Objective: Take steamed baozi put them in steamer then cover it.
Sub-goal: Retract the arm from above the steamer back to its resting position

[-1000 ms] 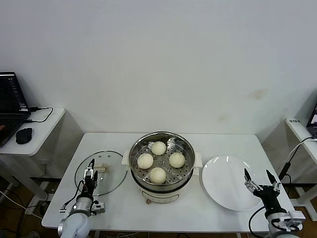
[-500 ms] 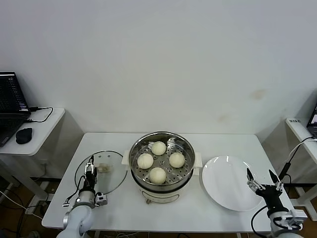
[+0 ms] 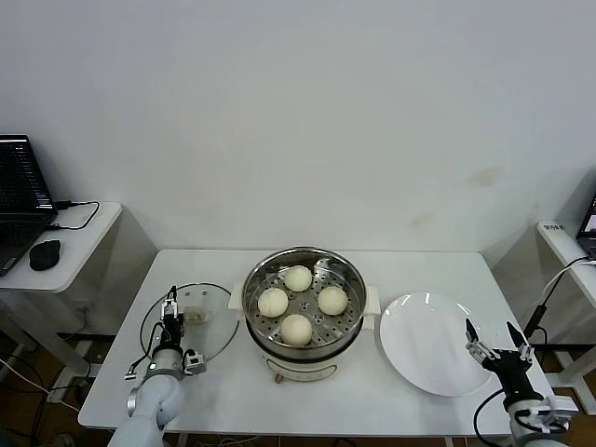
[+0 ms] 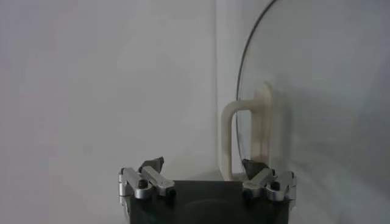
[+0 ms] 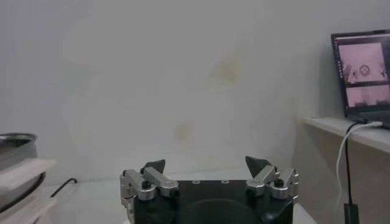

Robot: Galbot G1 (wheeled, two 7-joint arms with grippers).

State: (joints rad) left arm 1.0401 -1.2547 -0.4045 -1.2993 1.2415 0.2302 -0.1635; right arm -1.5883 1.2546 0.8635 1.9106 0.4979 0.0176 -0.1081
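Lower left of the head view: the left hand (image 3: pixel 170 312), fingers spread and empty, hangs over the near edge of the cover (image 3: pixel 189 323), whose handle (image 4: pixel 244 137) stands just beyond; covering seems the step in hand, next a grasp on that handle. Lower right, the right hand (image 3: pixel 492 339) waits open beside the plate (image 3: pixel 424 343). Centre, all four steamed baozi (image 3: pixel 297 329) sit in the steamer (image 3: pixel 304 307) on the surface (image 3: pixel 372 400).

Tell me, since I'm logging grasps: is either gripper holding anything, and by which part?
Nothing is held. The left gripper hangs open over the glass lid near its handle; the right gripper is open beside the plate.
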